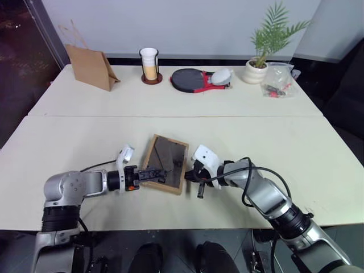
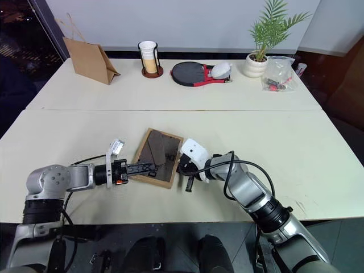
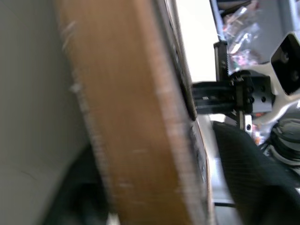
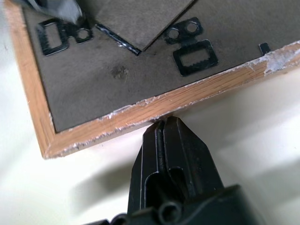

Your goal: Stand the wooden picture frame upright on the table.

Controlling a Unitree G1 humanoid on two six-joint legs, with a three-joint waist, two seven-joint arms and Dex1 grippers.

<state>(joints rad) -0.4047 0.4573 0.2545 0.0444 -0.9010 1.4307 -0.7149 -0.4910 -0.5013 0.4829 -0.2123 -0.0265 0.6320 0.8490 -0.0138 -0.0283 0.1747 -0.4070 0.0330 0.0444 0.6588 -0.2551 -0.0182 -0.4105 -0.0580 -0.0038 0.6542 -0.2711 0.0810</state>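
The wooden picture frame (image 1: 166, 158) lies face down on the table (image 1: 284, 148), its dark grey back panel and fold-out stand (image 4: 136, 21) facing up. My left gripper (image 1: 152, 173) reaches in level from the left. Its fingers are closing over the frame's near-left edge, one above the back panel and one below; the left wrist view shows the light-wood edge (image 3: 126, 117) running between them. My right gripper (image 4: 164, 123) is shut, and its tips press against the outside of the frame's right wooden edge (image 4: 154, 105).
Along the far edge stand a brown paper bag (image 1: 91, 67), a cup in a holder (image 1: 149, 65), a table-tennis paddle (image 1: 190, 79), a potted plant (image 1: 259, 68) and a clear plastic bag (image 1: 278, 82). A seam (image 1: 170, 116) crosses the tabletop.
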